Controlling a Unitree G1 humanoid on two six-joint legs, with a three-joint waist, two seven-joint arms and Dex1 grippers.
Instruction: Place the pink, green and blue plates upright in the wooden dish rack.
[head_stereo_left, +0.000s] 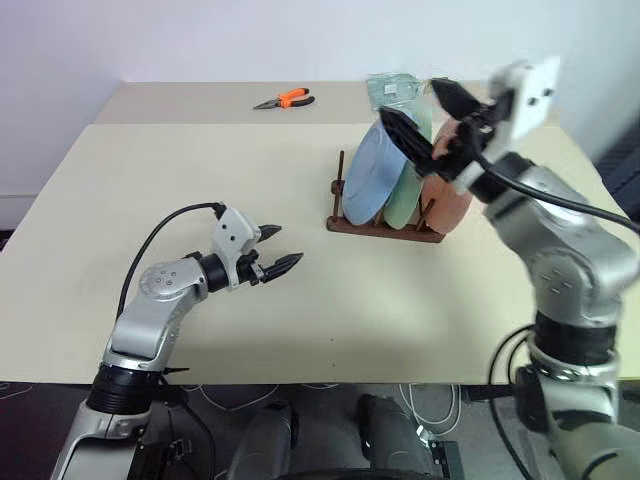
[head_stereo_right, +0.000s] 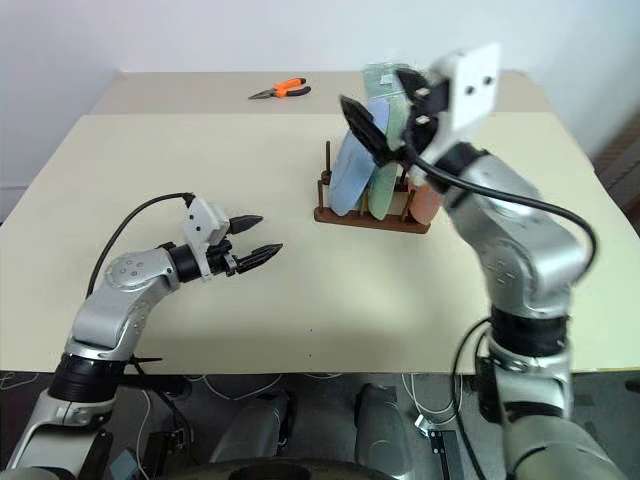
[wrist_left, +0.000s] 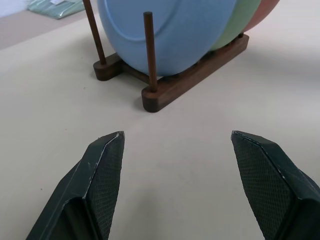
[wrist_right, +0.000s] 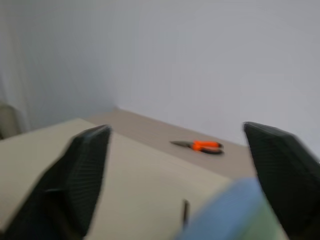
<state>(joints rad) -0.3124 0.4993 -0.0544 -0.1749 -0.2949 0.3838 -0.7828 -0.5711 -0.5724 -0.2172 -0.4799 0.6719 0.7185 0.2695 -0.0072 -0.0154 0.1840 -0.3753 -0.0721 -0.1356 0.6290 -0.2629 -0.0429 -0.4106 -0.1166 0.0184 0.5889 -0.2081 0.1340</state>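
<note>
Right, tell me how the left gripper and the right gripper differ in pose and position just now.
The left gripper hangs low over the bare table, well short of the wooden dish rack; the right gripper is raised above the plates standing in that rack. The left gripper points roughly level toward the rack, while the right gripper angles upward past the blue plate. Both are open and hold nothing.

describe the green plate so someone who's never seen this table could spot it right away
On the beige table stands a dark wooden dish rack. Three plates stand upright in it; the green plate is the middle one, between the blue plate and the pink plate.
</note>
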